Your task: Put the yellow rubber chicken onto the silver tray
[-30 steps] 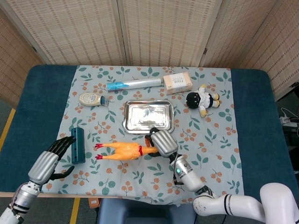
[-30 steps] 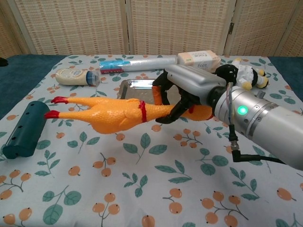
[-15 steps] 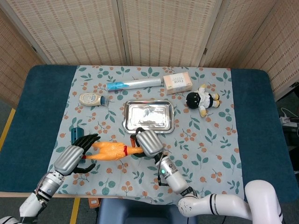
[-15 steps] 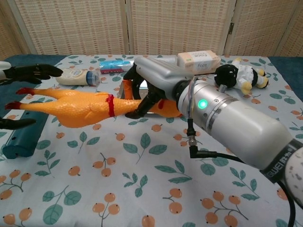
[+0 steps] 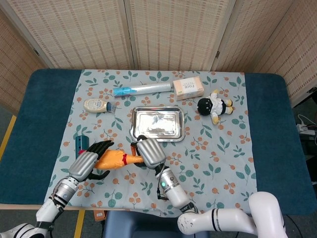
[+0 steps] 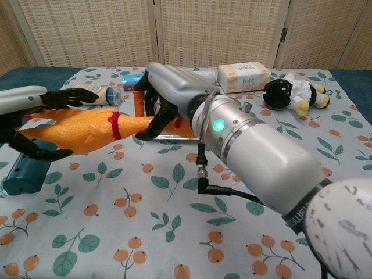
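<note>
The yellow rubber chicken (image 5: 115, 159) (image 6: 75, 128) hangs level above the cloth at the front left. My right hand (image 5: 150, 152) (image 6: 165, 96) grips it at the neck, just past its red collar, and covers the head. Around the chicken's leg end lies my left hand (image 5: 91, 163) (image 6: 32, 125), its fingers (image 6: 75, 96) spread over the top and the thumb in front of the body; no firm grip shows. The silver tray (image 5: 157, 124) lies bare behind my right hand, mid-table. In the chest view my right arm hides most of it.
A dark teal cylinder (image 5: 79, 145) (image 6: 26, 174) lies under my left hand. Along the back are a lying bottle (image 5: 98, 104), a blue-white tube (image 5: 141, 89), a tissue box (image 5: 187, 88) and a black-and-white plush toy (image 5: 214, 107).
My right hand has carried the chicken leftward, away from the tray's front. My left hand has come in lower from the left and spread its fingers around the chicken's leg end.
</note>
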`<action>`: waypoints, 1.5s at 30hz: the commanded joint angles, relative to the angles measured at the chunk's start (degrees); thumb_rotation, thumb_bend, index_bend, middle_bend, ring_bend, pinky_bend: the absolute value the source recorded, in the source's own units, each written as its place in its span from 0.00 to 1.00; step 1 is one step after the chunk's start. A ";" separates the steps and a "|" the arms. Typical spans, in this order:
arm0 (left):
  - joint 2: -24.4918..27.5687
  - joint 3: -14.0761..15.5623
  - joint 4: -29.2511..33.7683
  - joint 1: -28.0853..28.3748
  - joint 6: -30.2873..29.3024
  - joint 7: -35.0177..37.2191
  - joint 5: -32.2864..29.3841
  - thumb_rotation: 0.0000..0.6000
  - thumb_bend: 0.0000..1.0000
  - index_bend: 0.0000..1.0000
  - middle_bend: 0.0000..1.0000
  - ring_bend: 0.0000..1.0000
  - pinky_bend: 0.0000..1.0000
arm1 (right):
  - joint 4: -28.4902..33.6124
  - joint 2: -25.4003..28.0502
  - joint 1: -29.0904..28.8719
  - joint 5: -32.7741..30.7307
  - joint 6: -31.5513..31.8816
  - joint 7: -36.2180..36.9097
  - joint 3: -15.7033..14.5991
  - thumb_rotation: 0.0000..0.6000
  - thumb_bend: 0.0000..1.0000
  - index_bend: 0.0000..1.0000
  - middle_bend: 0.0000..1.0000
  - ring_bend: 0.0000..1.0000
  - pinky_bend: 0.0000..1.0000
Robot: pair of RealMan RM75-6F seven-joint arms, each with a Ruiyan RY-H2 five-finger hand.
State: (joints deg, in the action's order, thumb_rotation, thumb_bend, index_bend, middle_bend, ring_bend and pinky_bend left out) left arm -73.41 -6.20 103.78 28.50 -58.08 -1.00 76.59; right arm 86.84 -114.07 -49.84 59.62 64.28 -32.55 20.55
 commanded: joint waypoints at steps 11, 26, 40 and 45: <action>-3.07 -1.36 -1.69 0.93 -0.60 0.51 -4.19 1.00 0.33 0.22 0.23 0.21 0.41 | -0.57 -1.52 -1.19 -1.03 1.71 -2.15 0.53 1.00 0.33 0.99 0.66 0.85 1.00; -8.74 -1.37 -3.43 -0.62 -8.67 -4.71 -2.51 1.00 0.76 0.94 0.92 0.91 1.00 | 1.27 0.16 -0.73 -1.48 2.56 -2.86 0.12 1.00 0.33 0.99 0.66 0.85 1.00; -2.86 0.26 -0.19 1.84 0.32 3.38 -1.34 1.00 0.35 0.00 0.00 0.00 0.06 | 3.00 1.13 -0.36 -1.54 3.67 -3.68 -0.39 1.00 0.33 0.99 0.66 0.85 1.00; -1.74 0.42 0.08 2.50 1.83 6.04 -0.50 1.00 0.32 0.00 0.00 0.00 0.02 | 2.91 1.09 -0.45 -1.65 3.81 -3.94 -0.52 1.00 0.33 0.99 0.66 0.85 1.00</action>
State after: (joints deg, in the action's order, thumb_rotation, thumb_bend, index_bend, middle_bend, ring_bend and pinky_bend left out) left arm -75.51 -5.90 103.73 30.71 -56.64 4.60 75.77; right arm 89.74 -112.98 -50.28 57.97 68.09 -36.49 20.04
